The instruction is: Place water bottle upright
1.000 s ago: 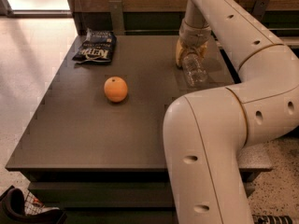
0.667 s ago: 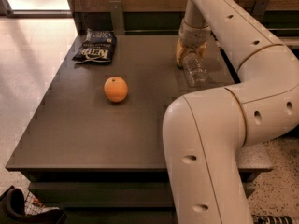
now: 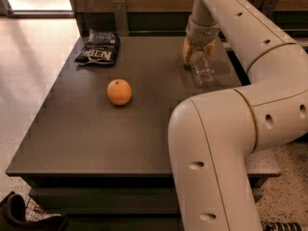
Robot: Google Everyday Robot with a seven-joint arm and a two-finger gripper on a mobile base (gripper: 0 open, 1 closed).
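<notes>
The water bottle (image 3: 202,70) is clear and ribbed. It lies tilted at the far right of the dark table (image 3: 96,129), body end pointing toward the camera and neck end under the gripper. My gripper (image 3: 197,52) comes down from above at the bottle's far end. Its yellowish fingers (image 3: 187,48) stand on either side of the bottle and are closed on it. The cap is hidden by the gripper. The bottle's lower end looks close to or resting on the tabletop.
An orange (image 3: 119,91) sits left of centre on the table. A dark chip bag (image 3: 97,48) lies at the far left corner. My large white arm (image 3: 226,148) fills the right foreground. Dark wood panelling stands behind the table.
</notes>
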